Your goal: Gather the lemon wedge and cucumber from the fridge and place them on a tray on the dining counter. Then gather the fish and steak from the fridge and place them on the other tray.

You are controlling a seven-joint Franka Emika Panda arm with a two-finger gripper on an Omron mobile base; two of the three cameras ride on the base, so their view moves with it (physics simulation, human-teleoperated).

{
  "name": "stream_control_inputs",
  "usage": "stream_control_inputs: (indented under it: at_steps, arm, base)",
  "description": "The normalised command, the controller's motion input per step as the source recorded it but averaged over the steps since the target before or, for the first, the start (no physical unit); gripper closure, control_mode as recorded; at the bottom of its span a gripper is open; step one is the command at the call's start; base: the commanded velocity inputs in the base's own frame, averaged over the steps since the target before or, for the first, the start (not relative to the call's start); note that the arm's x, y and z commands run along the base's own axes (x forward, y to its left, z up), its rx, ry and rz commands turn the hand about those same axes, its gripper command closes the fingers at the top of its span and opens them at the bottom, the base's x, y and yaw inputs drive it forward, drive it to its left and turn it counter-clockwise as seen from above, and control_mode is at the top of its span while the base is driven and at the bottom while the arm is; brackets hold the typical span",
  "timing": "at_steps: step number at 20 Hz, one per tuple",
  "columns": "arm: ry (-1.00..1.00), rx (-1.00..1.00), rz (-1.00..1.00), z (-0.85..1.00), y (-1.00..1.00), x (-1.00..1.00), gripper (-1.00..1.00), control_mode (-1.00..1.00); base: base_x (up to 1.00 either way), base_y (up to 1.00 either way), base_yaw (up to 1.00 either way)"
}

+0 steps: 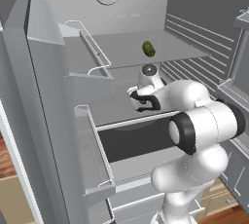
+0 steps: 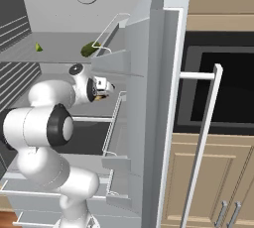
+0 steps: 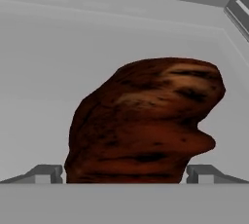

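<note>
I have the arm reaching into the open fridge (image 1: 44, 72), at the level of the middle shelf. In the hand view the hand (image 3: 124, 174) has its two finger tips spread wide, one on each side of the steak (image 3: 146, 121), which lies on the pale shelf floor directly in front of the camera. The tips sit just beside the slab's lower edges; I cannot tell whether they touch it, and it is not lifted.

On the shelf above, the cucumber (image 1: 148, 48) lies toward the front of the fridge, a stubby dark green oval resting on its side. From the right base view I see it again (image 2: 88, 49), close to the door-side edge of that upper shelf, with the lemon wedge (image 2: 38, 47) well apart from it, further in. Both are untouched by the arm.

The fridge door stands open, its wire-railed bins facing the interior. To the right of the fridge in the right base view are tan cabinets (image 2: 223, 182) with a dark recess above them.
</note>
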Motion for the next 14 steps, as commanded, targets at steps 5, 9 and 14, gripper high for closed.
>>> stream_control_inputs:
  at_steps: [5, 9, 14]
  arm:
    - [-0.02, 0.00, -0.01, 0.00, 0.00, -0.24, -1.00, -1.00]
    - [0.02, 0.00, -0.01, -0.02, 0.00, -0.14, -1.00, -1.00]
    - [0.08, 0.00, 0.00, 0.00, -0.02, -0.01, -1.00, -1.00]
  base:
    - [0.00, 0.00, 0.00]
    - [0.00, 0.00, 0.00]
    - [0.00, 0.00, 0.00]
